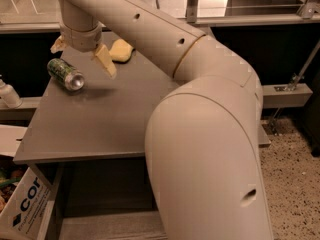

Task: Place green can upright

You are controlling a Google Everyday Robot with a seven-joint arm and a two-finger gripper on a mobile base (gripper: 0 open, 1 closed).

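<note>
Green can point(65, 74) lying on its side on the table point(100, 124), its silver end turned toward the front right. The end effector point(82, 54) hangs just above and behind the can, fingers point(106, 63) spread apart. A yellow object point(121, 50) lies on the table behind and to the right of the can.

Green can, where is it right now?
In the camera view, the green can lies on its side near the far left corner of the table, just below the open end effector, left of a yellow object.
</note>
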